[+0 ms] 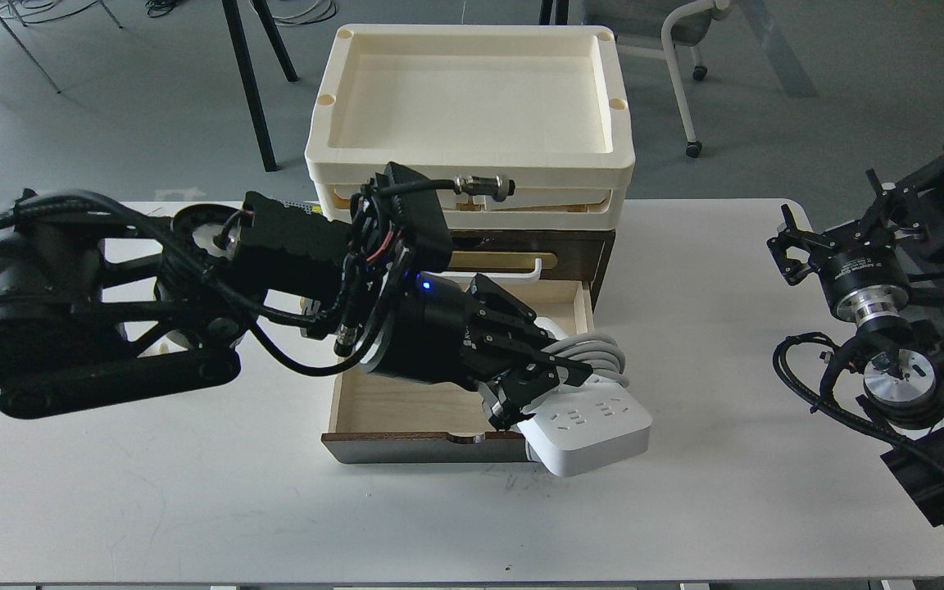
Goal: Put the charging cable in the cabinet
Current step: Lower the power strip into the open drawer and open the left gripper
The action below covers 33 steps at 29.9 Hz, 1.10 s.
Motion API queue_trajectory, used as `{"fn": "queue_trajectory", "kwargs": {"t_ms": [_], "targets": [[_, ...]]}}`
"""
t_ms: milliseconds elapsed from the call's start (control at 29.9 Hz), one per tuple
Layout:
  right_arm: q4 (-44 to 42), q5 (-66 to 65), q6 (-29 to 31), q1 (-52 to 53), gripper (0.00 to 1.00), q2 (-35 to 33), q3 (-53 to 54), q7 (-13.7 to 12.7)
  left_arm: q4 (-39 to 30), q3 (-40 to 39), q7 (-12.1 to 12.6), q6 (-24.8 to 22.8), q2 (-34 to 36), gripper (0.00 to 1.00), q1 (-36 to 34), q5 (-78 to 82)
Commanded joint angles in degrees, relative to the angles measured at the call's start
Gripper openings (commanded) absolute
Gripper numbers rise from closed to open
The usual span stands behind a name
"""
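Grey floor with chair and table legs behind; white table (152, 508) in front, bearing all the rest. Dark brown cabinet (595, 254) at the table's middle, cream plastic tray (472, 168) stacked on top, lower drawer (390, 406) pulled out toward the viewer, plywood floor bare where visible. White bar handle (534, 274) above it against a pale wooden strip.

Left gripper (533, 385) over the drawer's right front corner, clamped on the charging cable (591, 422), fingers closed across the bundled cord at the strip's back left end. Strip tilted, near end overhanging the drawer front and right wall, socket face up.

Best done, by judgement: shift left and back until the whole strip sits inside the drawer's walls, level it, lower close to the plywood, then release; otherwise likely to catch on the front panel or tip out onto the table.

Right gripper (791, 250) far right, well apart from the cabinet, holding nothing; fingers spread wide apart.
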Motion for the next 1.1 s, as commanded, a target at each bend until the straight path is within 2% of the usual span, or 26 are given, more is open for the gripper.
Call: {"fn": "queue_trajectory", "kwargs": {"t_ms": [0, 201, 469, 603, 770, 971, 1071], "targets": [[0.02, -0.06, 0.01, -0.02, 1.00, 0.00, 0.00, 0.09, 4.03, -0.14, 1.25, -0.02, -2.46, 0.04, 5.75, 7.97], [-0.07, -0.06, 0.01, -0.02, 1.00, 0.00, 0.00, 0.00, 12.39, -1.28, 1.25, 0.42, -4.57, 0.05, 9.27, 16.79], [-0.07, -0.06, 0.01, 0.07, 1.00, 0.00, 0.00, 0.09, 19.77, -2.77, 0.29, 0.33, -6.07, 0.06, 10.94, 16.70], [-0.07, -0.06, -0.08, 0.07, 1.00, 0.00, 0.00, 0.09, 21.62, -2.95, 0.55, 0.42, -7.47, 0.06, 12.70, 17.23], [0.02, 0.03, 0.01, 0.07, 1.00, 0.00, -0.09, 0.00, 28.38, -2.95, 1.08, 0.50, -11.34, 0.07, 12.97, 17.58], [0.02, -0.06, 0.01, 0.07, 1.00, 0.00, -0.09, 0.00, 31.64, -2.95, 1.60, 0.59, -11.96, 0.08, 12.97, 17.84], [0.02, 0.03, 0.01, 0.07, 1.00, 0.00, -0.09, 0.00, 32.78, -3.04, 1.60, 0.68, -12.40, 0.12, 13.32, 18.72]]}}
